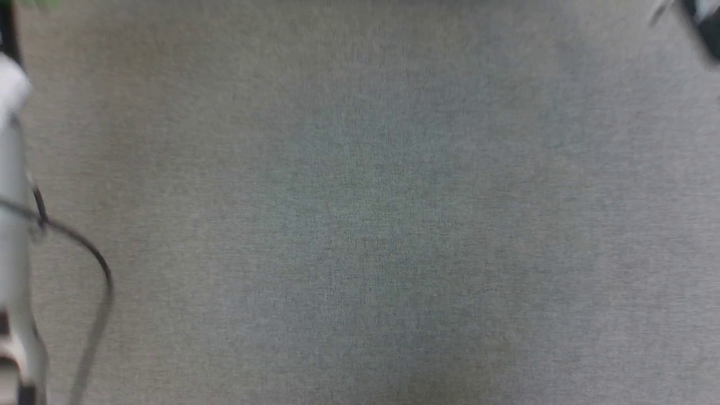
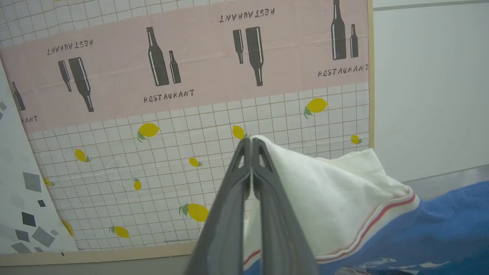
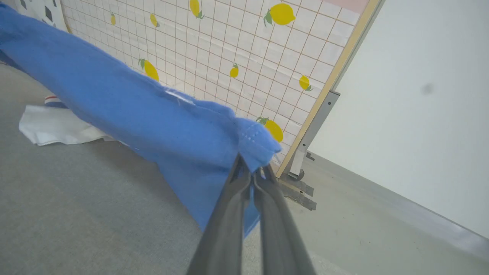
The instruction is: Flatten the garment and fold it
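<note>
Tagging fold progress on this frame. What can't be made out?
- Head view: blurred at the edges; the dark object at top right is smeared and cut by the edge, so it cannot be identified.
- Left wrist view: the shirt's white print is cut by the bottom edge and unreadable.
- Right wrist view: the shirt runs off the top left edge; its lifted blue cloth hides how much lies on the grey surface.

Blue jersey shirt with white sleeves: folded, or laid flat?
Neither: the blue shirt hangs bunched between the left gripper, pinching a white sleeve, and the right gripper.
</note>
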{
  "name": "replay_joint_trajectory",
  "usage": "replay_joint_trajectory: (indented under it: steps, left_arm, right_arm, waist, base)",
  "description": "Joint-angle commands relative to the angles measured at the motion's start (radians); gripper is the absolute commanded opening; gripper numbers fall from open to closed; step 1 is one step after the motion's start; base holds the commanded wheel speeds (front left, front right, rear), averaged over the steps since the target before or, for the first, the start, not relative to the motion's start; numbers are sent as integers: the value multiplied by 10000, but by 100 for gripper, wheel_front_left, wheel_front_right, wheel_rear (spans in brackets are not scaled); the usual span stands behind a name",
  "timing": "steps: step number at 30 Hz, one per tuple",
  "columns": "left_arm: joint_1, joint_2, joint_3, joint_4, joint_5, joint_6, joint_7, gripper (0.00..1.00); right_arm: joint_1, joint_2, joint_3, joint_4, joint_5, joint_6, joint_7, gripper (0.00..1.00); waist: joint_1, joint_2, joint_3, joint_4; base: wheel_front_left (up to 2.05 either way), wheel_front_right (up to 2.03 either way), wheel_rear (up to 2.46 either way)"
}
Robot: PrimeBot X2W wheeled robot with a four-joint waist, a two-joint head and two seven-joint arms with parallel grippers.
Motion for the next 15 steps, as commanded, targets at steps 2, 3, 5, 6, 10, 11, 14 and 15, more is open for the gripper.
replay_joint_trajectory:
  steps: [2, 3, 5, 6, 10, 11, 14, 15]
  left_arm:
    - [1468, 81, 195, -553, 36, 91, -44, 0]
    - [2015, 85, 280, -750, 34, 120, -44, 0]
    - [3252, 19, 423, -1135, 19, 183, -44, 0]
    - [3935, -10, 493, -1352, 42, 246, -44, 0]
    - [6215, -236, 519, -1824, -12, 292, -44, 0]
    - [6654, -296, 512, -1917, -20, 326, -44, 0]
    - [8022, -427, 415, -2197, -52, 397, -44, 0]
    - [8383, -437, 396, -2296, -67, 418, -37, 0]
  right_arm:
    - [838, -113, 391, -282, 383, -15, -29, 0]
    - [1120, -161, 555, -378, 497, -15, -2, 0]
    - [1799, -310, 981, -576, 724, -15, 63, 0]
    - [2170, -396, 1208, -707, 842, -15, 99, 0]
    - [3503, -793, 1822, -1068, 1313, -15, 120, 0]
    - [3805, -910, 1965, -1146, 1405, -15, 142, 0]
    - [4799, -1284, 2209, -1341, 1725, -15, 167, 0]
    - [5062, -1371, 2266, -1415, 1797, -15, 198, 0]
  waist:
    - [0, 0, -1182, -15]
    - [0, 0, -1339, -39]
    - [0, 0, -1760, -49]
    - [0, 0, -1961, -56]
    - [0, 0, -2776, 29]
    - [0, 0, -2952, 73]
    - [0, 0, -3544, 187]
    - [0, 0, -3657, 196]
  base:
    - [0, 0, 0]
    - [0, 0, 0]
    - [0, 0, 0]
    - [0, 0, 0]
    - [0, 0, 0]
    - [0, 0, 0]
    - [0, 0, 0]
    - [0, 0, 0]
